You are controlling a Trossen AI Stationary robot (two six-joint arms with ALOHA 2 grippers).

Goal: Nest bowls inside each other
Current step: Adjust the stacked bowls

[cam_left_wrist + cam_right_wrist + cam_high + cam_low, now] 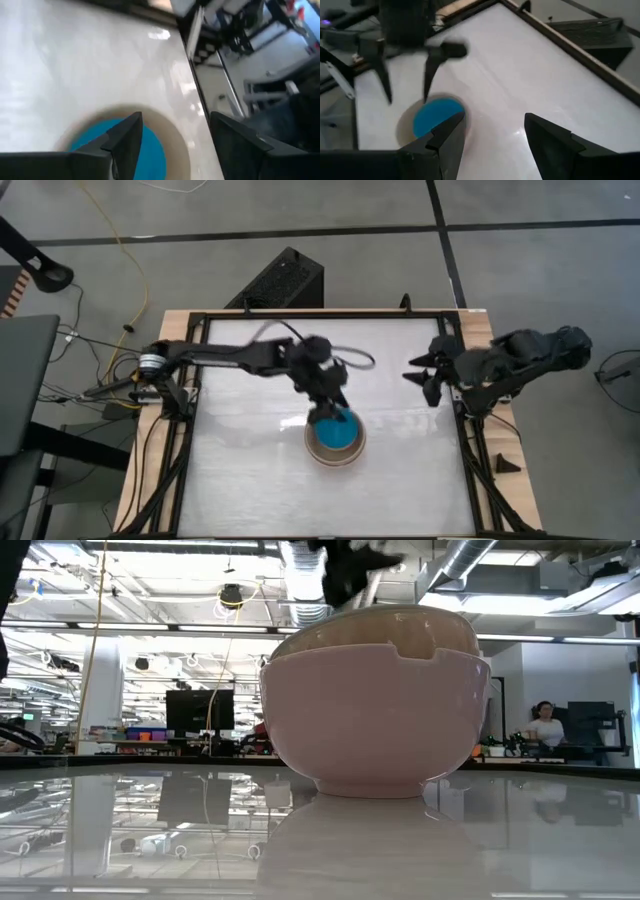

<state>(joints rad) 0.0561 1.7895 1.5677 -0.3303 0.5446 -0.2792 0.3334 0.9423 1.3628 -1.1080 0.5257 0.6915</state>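
A stack of nested bowls (335, 442) stands on the white table a little right of its middle. In the low view the outer pink bowl (375, 720) rests on its foot, and a cream rim (380, 625) shows above it. From above, a light blue bowl (336, 434) lies innermost inside a beige ring (177, 145). My left gripper (335, 412) hangs open just above the stack's far side, its fingers (427, 75) clear of the blue bowl (436, 116). My right gripper (425, 375) moves open at the table's right edge, high up.
Black rails (190, 430) and a wooden border frame the white table top (250, 480). A black box (285, 280) stands on the floor beyond the far edge. Bare table lies on every side of the stack. A seated person (545, 725) shows far off in the room.
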